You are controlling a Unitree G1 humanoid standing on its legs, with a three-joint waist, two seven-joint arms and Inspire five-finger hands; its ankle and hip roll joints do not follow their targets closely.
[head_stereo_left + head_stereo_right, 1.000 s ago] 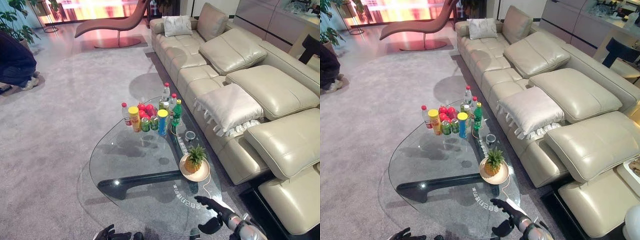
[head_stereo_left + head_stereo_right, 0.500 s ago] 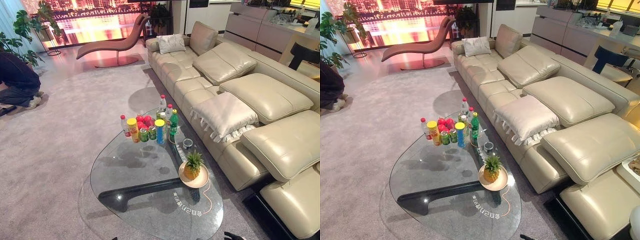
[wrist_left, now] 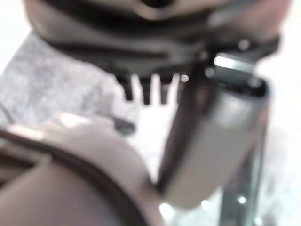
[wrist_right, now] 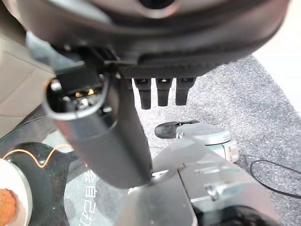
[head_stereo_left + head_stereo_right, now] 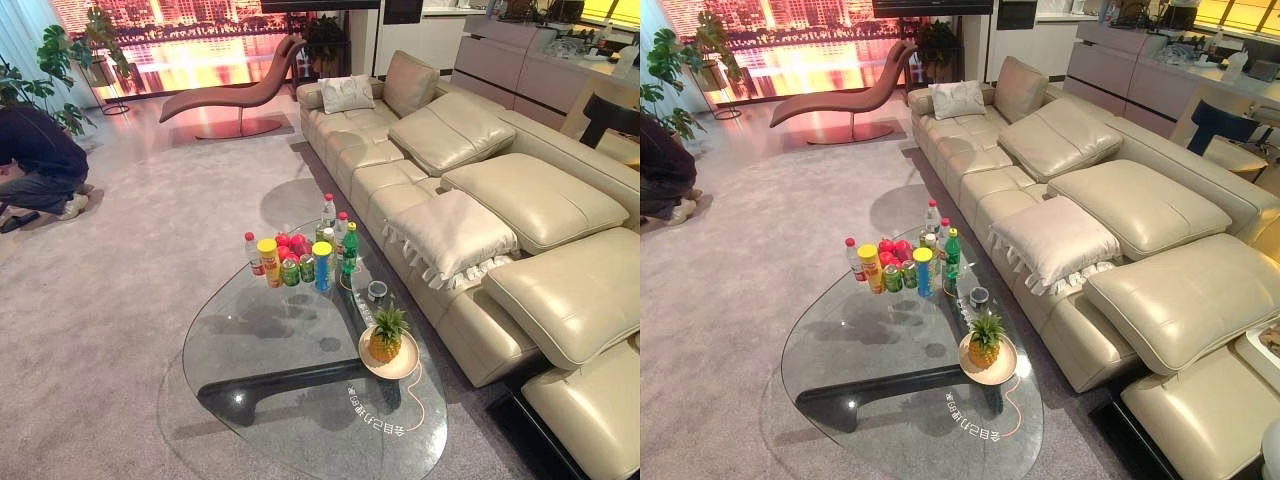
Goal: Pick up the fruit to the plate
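A pineapple [image 5: 387,334] stands upright on a round beige plate [image 5: 404,365] near the right edge of the glass coffee table [image 5: 270,330]. Several red apples [image 5: 292,243] lie at the table's far end among bottles and cans. In the right wrist view my right hand [image 4: 160,92] hangs with straight fingers and holds nothing; the plate's rim [image 4: 22,190] and a bit of the pineapple [image 4: 6,207] show past its thumb. My left hand [image 3: 146,89] is blurred in the left wrist view, its fingers straight and empty.
Bottles, cans and two yellow-lidded tubes [image 5: 322,265] crowd the table's far end, and a small round tin [image 5: 377,290] sits behind the plate. A beige sofa [image 5: 480,200] runs along the right. A person [image 5: 35,160] crouches at far left on the grey carpet.
The head camera has lifted, so the whole scene shifted. My right hand, open by the table's near edge a second ago, has dropped out of the eye views, and so has my left.
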